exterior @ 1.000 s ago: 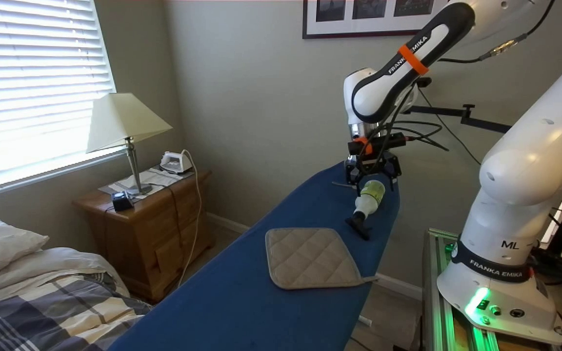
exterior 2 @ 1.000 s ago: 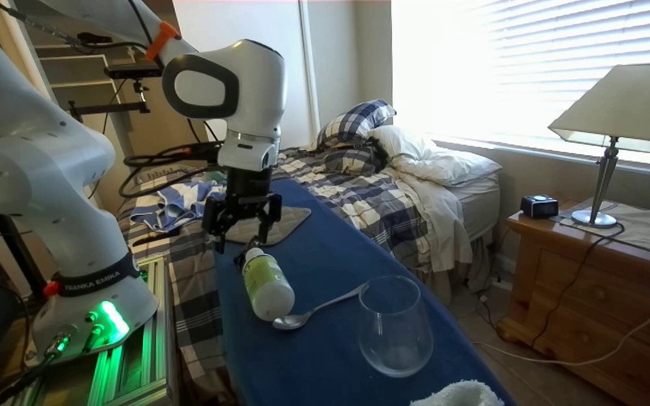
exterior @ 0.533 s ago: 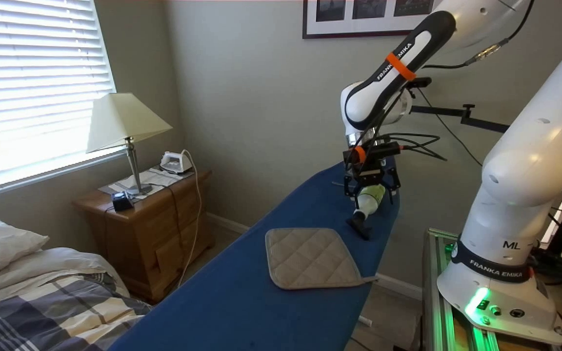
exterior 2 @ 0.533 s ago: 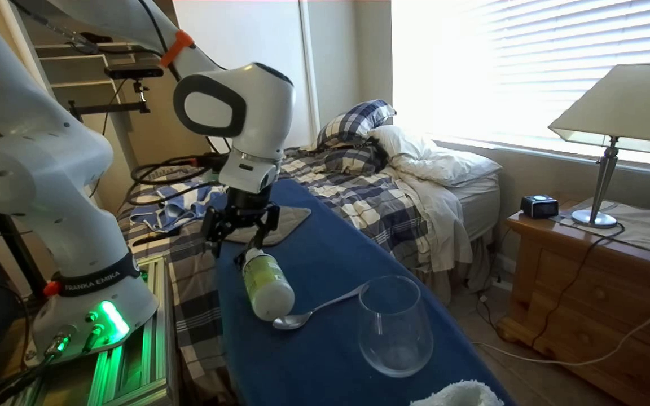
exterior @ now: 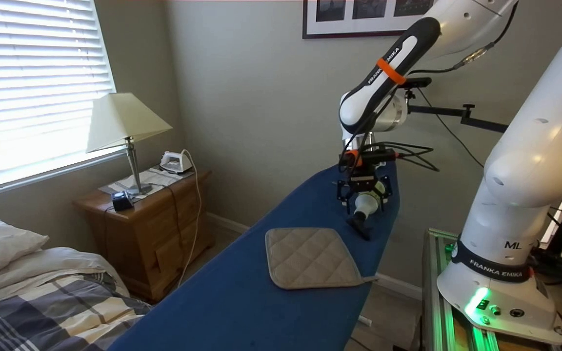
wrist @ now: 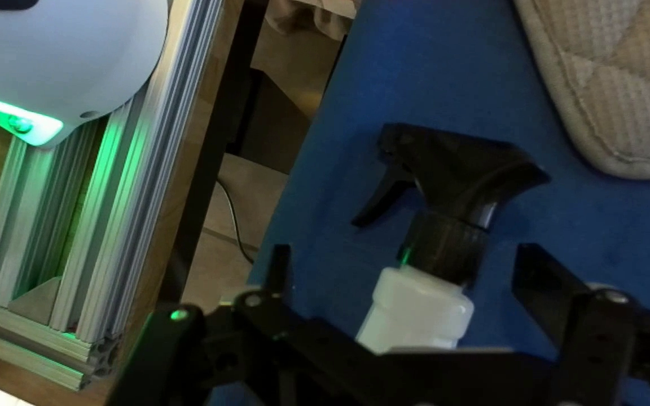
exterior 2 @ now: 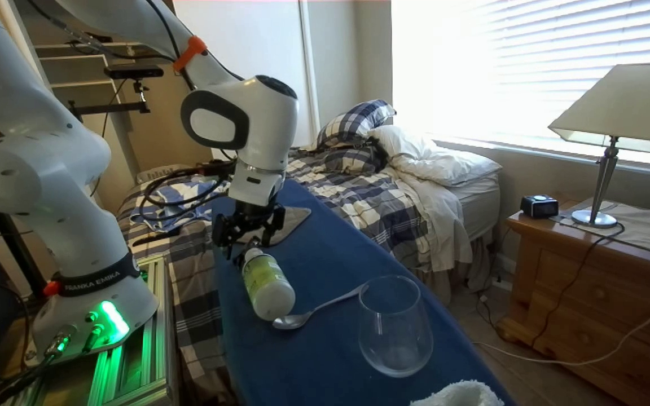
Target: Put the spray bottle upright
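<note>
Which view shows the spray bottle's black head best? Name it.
The wrist view: the black head is large and unobstructed. Both exterior views show it smaller; in an exterior view the bottle partly hides it.

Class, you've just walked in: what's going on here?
A Franka robot arm has its open tool over a trigger spray bottle lying on its side on a blue ironing board. In the wrist view, the fingers flank it with gaps on both sides, so it looks ungripped. Standing it upright is still to be done.

the spray bottle (exterior 2: 267,285) is coloured green, white and black, the surface (exterior: 232,302) blue, the pad (exterior: 312,259) diamond-quilted tan.
</note>
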`<state>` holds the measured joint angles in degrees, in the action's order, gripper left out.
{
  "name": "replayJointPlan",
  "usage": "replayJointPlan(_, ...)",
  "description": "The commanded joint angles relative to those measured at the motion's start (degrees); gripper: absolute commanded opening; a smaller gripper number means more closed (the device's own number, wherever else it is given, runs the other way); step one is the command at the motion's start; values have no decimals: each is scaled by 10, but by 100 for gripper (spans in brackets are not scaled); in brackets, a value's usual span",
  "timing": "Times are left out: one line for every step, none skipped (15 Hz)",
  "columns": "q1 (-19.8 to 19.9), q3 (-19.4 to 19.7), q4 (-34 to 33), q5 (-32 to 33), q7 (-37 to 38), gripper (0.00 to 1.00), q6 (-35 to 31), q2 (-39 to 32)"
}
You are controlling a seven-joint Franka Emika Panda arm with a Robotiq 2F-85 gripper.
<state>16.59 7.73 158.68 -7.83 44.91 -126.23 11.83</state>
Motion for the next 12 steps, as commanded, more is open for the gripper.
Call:
replayJointPlan(-11, 13, -1, -27, -33, 72, -26, -21)
replayJointPlan(-12, 14, -1, -31, -38, 66, -29, -24)
replayJointPlan(-13, 15, -1, -35, -43, 57, -33, -27)
replayJointPlan(-13, 15, -1, -38, -48, 51, -36, -31)
replayJointPlan(-14, 16, -1, -42, -53, 45, -40, -34)
replayJointPlan(-14, 16, -1, -46, -57, 36, -43, -36)
replayJointPlan(-15, 16, -1, -50, -61, 30, -46, -38)
replayJointPlan(-16, 16, -1, -56, -59, 23, -40, -40)
replayJointPlan(-18, 16, -1, -63, -62, 19, -44, -41)
replayJointPlan(-19, 16, -1, -69, -63, 19, -43, -40)
replayJointPlan(-20, 15, -2, -77, -65, 19, -42, -38)
replayJointPlan(-23, 15, -2, -87, -66, 19, -41, -34)
